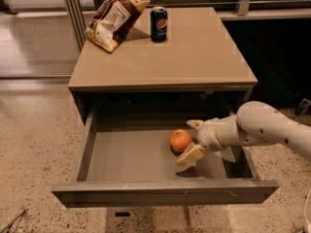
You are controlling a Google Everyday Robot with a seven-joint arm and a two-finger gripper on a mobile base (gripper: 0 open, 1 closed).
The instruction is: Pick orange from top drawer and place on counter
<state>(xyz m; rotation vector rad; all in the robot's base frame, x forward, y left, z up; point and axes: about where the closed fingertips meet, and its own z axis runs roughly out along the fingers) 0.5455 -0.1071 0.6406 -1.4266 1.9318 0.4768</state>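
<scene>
The orange (180, 140) lies on the grey bottom of the open top drawer (131, 157), right of its middle. My gripper (191, 140) reaches in from the right on a white arm and is open. One beige finger (195, 124) is behind the orange and the other (190, 155) is in front of it, so the fruit sits just left of the gap between them. The tan counter (194, 52) is the cabinet top above the drawer.
A brown snack bag (114, 16) and a dark blue soda can (159, 24) stand at the back left of the counter. Speckled floor (34, 144) surrounds the cabinet. A dark space lies to the right of the cabinet.
</scene>
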